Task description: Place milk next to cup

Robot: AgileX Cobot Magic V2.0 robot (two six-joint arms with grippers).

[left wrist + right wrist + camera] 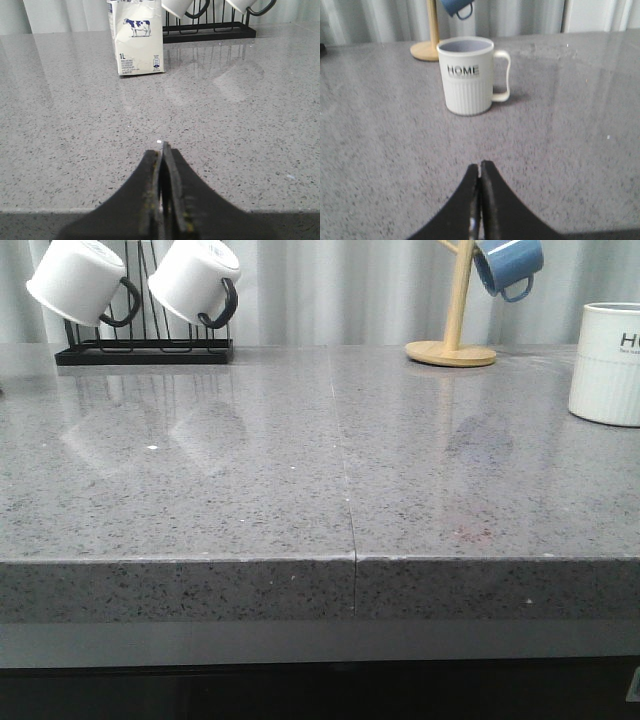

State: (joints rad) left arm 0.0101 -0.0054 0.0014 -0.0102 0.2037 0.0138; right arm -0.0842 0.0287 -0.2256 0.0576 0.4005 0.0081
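Observation:
The milk, a white carton with a cow picture and "1L", stands upright on the grey counter in the left wrist view, its top cut off by the frame; it is out of the front view. My left gripper is shut and empty, well short of the carton. The cup, a cream-white ribbed mug reading "HOME", stands ahead of my right gripper, which is shut and empty. The cup also shows at the right edge of the front view. Neither gripper appears in the front view.
A black rack with two white black-handled mugs stands at the back left, near the milk. A wooden mug tree with a blue mug stands at the back right, behind the cup. The counter edge runs along the front.

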